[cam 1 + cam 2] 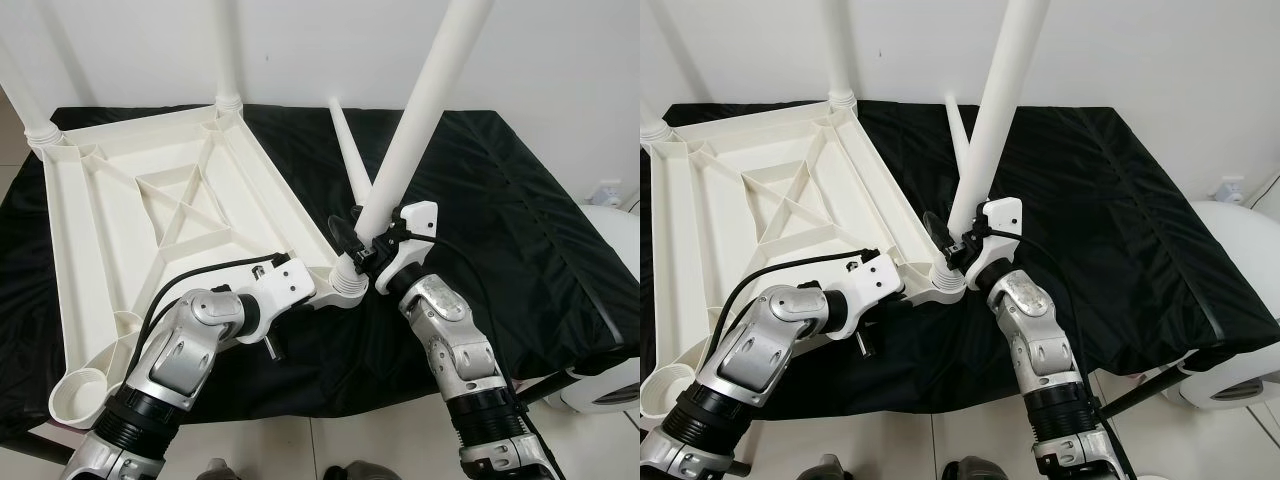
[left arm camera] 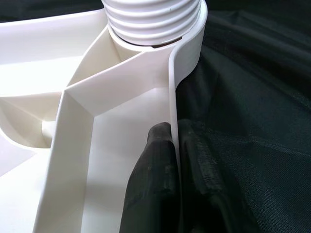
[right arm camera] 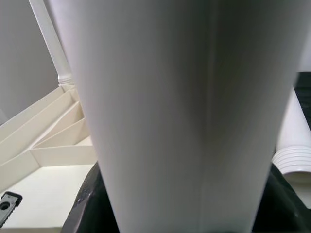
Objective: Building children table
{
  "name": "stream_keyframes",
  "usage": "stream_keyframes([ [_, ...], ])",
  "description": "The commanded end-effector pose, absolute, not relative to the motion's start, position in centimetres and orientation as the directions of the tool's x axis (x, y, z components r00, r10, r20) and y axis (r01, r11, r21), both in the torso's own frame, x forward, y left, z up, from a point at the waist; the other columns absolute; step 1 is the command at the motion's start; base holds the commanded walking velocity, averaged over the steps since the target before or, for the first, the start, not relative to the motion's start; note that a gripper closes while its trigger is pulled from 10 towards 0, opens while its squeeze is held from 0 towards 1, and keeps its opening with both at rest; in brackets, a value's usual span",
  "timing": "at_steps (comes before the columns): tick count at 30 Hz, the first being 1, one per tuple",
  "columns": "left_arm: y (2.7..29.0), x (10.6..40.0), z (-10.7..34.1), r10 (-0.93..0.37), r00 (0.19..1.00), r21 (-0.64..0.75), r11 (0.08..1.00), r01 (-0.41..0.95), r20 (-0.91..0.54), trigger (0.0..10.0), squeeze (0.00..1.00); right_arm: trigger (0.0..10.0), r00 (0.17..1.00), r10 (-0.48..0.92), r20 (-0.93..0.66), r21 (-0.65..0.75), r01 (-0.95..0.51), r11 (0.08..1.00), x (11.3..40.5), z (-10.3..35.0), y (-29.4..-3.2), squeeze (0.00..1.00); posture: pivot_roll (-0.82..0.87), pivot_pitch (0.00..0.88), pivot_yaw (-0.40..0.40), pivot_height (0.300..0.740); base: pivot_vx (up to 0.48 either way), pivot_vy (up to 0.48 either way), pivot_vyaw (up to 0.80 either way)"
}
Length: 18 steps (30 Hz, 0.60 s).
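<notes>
A white plastic tabletop lies upside down on a black cloth. Two legs stand in its far corners. My right gripper is shut on a third white leg, low down on it. This leg leans to the right with its threaded foot in the near right corner socket. Seen from the right wrist, the leg sits between the dark fingers. My left gripper is shut on the tabletop's rim, just beside that socket. A fourth leg lies loose on the cloth behind.
The near left corner socket is open and hangs close to the table's front edge. A white rounded appliance stands at the right, beyond the cloth. Pale floor tiles show below the front edge.
</notes>
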<state>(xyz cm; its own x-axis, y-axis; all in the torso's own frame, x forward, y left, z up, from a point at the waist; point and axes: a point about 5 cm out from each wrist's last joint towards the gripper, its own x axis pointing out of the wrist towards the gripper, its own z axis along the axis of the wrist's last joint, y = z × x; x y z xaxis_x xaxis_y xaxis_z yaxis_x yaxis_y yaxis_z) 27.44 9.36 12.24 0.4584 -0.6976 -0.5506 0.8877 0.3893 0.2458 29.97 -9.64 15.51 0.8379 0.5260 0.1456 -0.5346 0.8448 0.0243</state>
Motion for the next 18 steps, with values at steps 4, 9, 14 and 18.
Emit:
stream_keyframes([
  [4,11.9,28.0,10.7,-0.548,0.592,0.300,0.531,0.792,-0.592,10.0,0.00,10.0,0.831,0.556,-0.001,-0.018,-0.556,0.831,29.1,12.3,-9.5,0.00,0.03,0.053,-0.064,0.740,0.000,0.000,0.00],
  [9,11.9,28.0,10.7,-0.547,0.592,0.300,0.533,0.792,-0.592,10.0,0.00,10.0,0.814,0.580,0.000,-0.065,-0.579,0.813,28.8,12.2,-9.1,0.00,0.03,0.055,-0.066,0.740,0.000,0.000,0.00],
  [14,12.0,28.0,10.7,-0.545,0.594,0.297,0.537,0.789,-0.592,10.0,0.00,10.0,0.783,0.622,-0.014,-0.097,-0.620,0.779,28.2,11.8,-8.4,0.00,0.03,0.056,-0.067,0.740,0.000,0.000,0.00],
  [18,12.0,28.0,10.7,-0.543,0.596,0.298,0.539,0.788,-0.592,10.0,0.00,10.0,0.766,0.643,-0.011,-0.102,-0.641,0.761,27.9,11.7,-8.2,0.00,0.03,0.056,-0.066,0.740,0.000,0.000,0.00],
])
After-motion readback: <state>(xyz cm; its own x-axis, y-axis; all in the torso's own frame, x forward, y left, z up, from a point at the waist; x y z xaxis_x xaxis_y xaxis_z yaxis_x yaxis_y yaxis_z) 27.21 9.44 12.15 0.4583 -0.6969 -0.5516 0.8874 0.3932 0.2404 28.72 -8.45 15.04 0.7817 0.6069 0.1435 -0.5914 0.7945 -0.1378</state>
